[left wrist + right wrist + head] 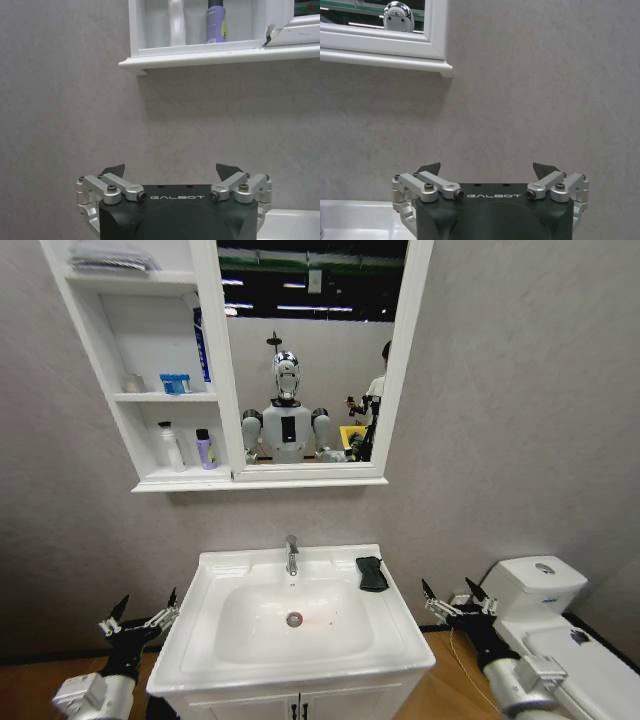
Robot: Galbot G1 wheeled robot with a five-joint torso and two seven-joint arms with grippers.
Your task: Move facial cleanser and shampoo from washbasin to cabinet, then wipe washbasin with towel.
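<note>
A white toilet [540, 610] is seen to the right of the vanity [300, 705], set against the grey wall [500, 440], and a strip of wooden floor [30, 685] is seen at the wall's foot on the left. In the top shelf compartment a folded grey item [110, 257] is laid flat. On the middle shelf, small blue containers [175, 384] are placed beside a tall blue tube [201, 345] stood upright against the side wall.

Bathroom mock-up, washbasin [400, 640] on vanity [300, 705], mirror [310, 350], wall cabinet [150, 480], toilet [540, 590], grey walls
</note>
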